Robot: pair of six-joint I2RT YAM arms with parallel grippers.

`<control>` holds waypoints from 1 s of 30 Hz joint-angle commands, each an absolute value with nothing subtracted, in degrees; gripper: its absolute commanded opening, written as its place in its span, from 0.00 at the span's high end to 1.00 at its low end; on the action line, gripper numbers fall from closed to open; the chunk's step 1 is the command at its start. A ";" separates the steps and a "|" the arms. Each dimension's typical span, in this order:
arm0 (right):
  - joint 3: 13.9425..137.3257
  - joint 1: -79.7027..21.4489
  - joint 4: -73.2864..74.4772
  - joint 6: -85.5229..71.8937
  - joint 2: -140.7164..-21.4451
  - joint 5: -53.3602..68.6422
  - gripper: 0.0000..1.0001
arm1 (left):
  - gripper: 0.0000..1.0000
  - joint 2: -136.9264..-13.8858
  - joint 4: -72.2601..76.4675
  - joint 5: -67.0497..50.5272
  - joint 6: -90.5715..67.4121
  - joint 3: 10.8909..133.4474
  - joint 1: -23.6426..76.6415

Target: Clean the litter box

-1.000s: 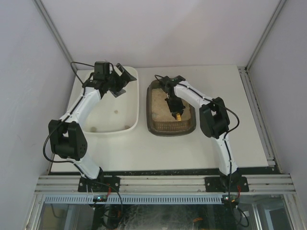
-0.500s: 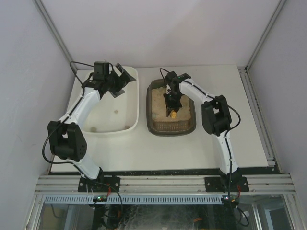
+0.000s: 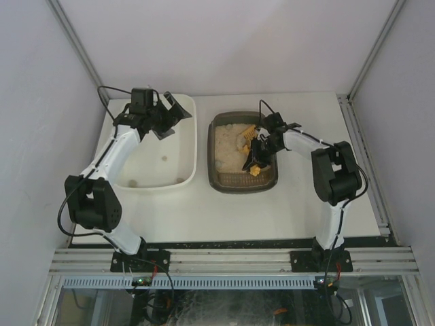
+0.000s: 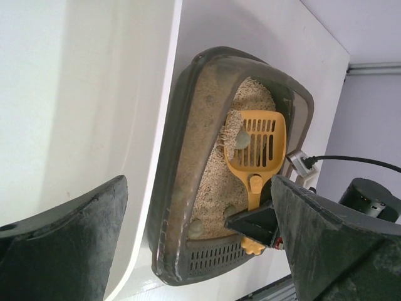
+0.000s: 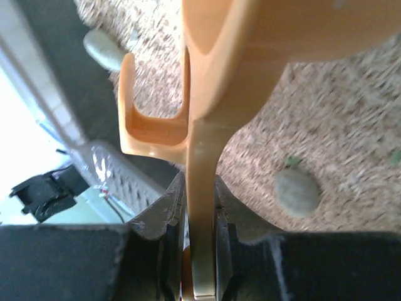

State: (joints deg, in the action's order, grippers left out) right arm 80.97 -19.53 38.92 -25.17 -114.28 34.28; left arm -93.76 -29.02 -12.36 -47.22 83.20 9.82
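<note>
The litter box (image 3: 234, 185) is a dark tray of beige litter at mid-table, also seen in the left wrist view (image 4: 182, 125) and in the right wrist view (image 5: 69, 81). My right gripper (image 3: 258, 155) (image 5: 202, 251) is low over its right side, shut on the handle of a yellow slotted scoop (image 3: 248, 129) (image 4: 257, 144) (image 5: 213, 94). A grey lump (image 4: 242, 139) lies on the scoop's head, and others (image 5: 297, 192) rest in the litter. My left gripper (image 3: 170, 115) (image 4: 197, 188) hangs open and empty over the white tub's far right corner.
The white tub (image 3: 183, 178) (image 4: 94, 94) stands just left of the litter box, with a few small dark bits on its floor. Grey walls close in the table on three sides. A metal rail (image 3: 363, 163) runs along the right edge.
My right arm has swung out to the right, carrying the wrist to the box's right side and turning the scoop. The left arm has hardly moved.
</note>
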 commanded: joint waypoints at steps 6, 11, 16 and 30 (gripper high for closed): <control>71.16 -19.89 19.37 -35.50 -102.49 48.05 1.00 | 0.00 -83.34 -29.89 -11.80 -38.01 78.15 9.58; 60.05 -19.42 0.35 -44.34 -99.47 55.79 1.00 | 0.00 -80.57 -34.54 -9.87 -30.68 77.55 9.62; 49.17 -18.45 -25.21 -53.43 -99.13 60.66 1.00 | 0.00 -79.42 -37.09 -4.26 -24.06 76.57 9.64; 32.71 -18.66 -86.06 -74.15 -105.14 60.17 1.00 | 0.06 -76.85 -34.49 16.43 -9.75 76.04 14.45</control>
